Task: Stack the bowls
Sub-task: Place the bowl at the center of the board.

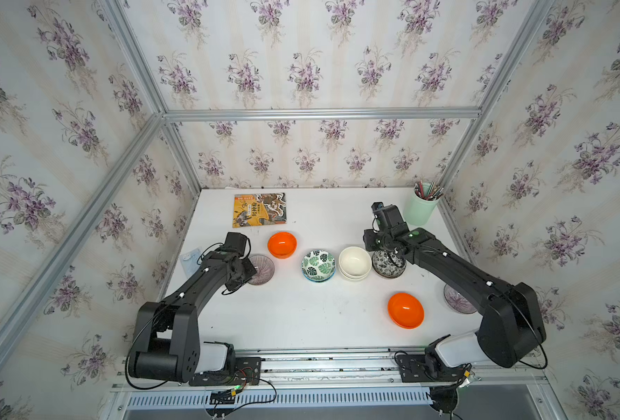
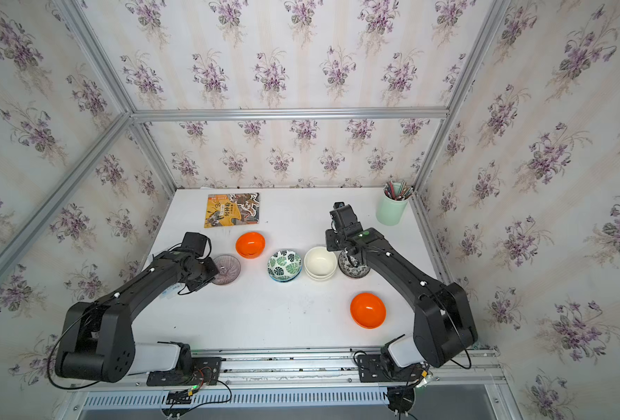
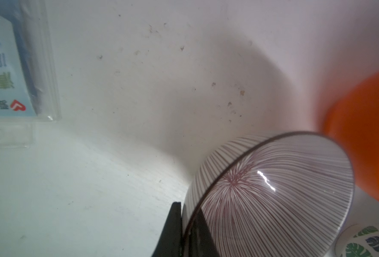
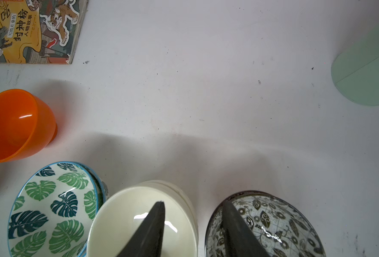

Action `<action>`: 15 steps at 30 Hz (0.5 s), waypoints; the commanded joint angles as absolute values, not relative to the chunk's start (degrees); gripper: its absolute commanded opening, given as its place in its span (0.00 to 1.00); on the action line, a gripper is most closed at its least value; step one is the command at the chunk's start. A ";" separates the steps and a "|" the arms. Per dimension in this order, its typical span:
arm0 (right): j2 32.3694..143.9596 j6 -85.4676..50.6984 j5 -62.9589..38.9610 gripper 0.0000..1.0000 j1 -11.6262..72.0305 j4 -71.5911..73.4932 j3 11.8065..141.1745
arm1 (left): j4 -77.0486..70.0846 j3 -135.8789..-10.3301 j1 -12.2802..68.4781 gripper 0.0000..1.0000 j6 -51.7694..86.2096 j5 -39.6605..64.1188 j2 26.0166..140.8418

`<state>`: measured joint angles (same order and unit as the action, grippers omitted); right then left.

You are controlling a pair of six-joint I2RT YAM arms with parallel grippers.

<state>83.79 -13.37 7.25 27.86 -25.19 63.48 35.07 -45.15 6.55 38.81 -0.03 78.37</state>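
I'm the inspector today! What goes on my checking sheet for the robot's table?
Surface: white table, a few dirt specks.
Job's things: leaf bowls stacked; cream bowls stacked; floral bowl half hidden; far orange bowl, near orange bowl, left purple bowl and right purple bowl all apart.
Clutter: book, pencil cup, clear packet.
Grippers: left gripper pinches the left purple bowl's rim; right gripper open over the cream and floral bowls.
Cables: black cables loop near the arm bases.
Surroundings: flowery walls, metal frame.

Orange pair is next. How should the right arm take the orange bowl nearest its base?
Probably by the rim of that orange bowl, from above: it stands alone, mouth up, so the fingers can straddle its wall.
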 commanded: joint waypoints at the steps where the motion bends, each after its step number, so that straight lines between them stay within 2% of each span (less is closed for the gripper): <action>1: 83.21 -13.57 8.12 0.48 27.76 -24.79 63.37 | 35.79 -45.39 6.33 0.13 37.54 -1.30 77.84; 8: 81.59 -13.79 7.62 0.49 26.26 -25.40 63.20 | 37.19 -46.32 6.25 0.31 36.43 -1.26 76.09; 15: 79.04 -15.01 7.28 0.50 21.89 -26.23 62.38 | 39.10 -46.69 6.24 0.34 35.96 -2.18 74.39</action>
